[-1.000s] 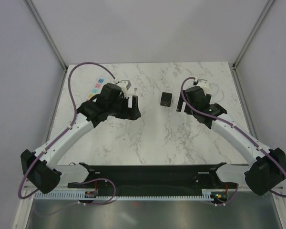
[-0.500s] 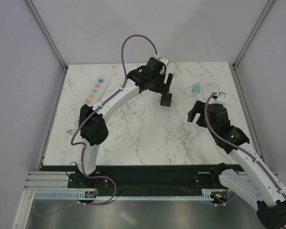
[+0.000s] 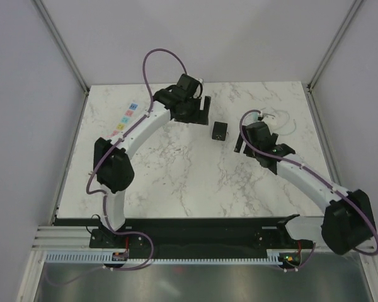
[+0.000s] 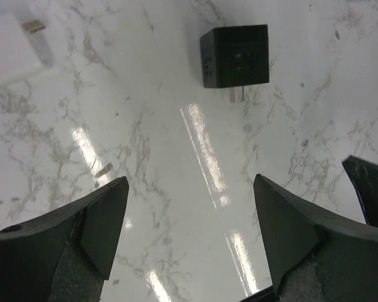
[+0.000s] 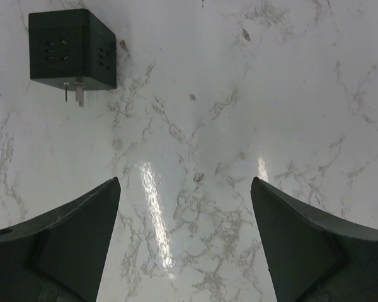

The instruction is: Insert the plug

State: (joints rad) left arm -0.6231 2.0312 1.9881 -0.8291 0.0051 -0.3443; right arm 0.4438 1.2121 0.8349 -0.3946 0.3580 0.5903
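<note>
A black cube adapter (image 3: 220, 131) lies on its side on the marble table, two metal prongs pointing toward the near edge. My left gripper (image 3: 201, 112) is open and empty, just far-left of the cube. In the left wrist view the cube (image 4: 235, 56) is ahead of the open left gripper (image 4: 190, 184). My right gripper (image 3: 241, 141) is open and empty, just right of the cube. In the right wrist view the cube (image 5: 69, 49) is ahead and to the left of the open right gripper (image 5: 186, 184). A white cable (image 3: 283, 123) lies behind the right arm; its plug end is hidden.
A white strip with coloured labels (image 3: 126, 119) lies at the table's left edge. A white flat object (image 4: 12, 41) shows at the upper left of the left wrist view. A right gripper finger (image 4: 368, 189) shows at that view's right edge.
The left gripper has drawn back from over the cube to its far-left side. The right gripper has moved in toward the cube's right side and now covers the teal plug seen earlier.
</note>
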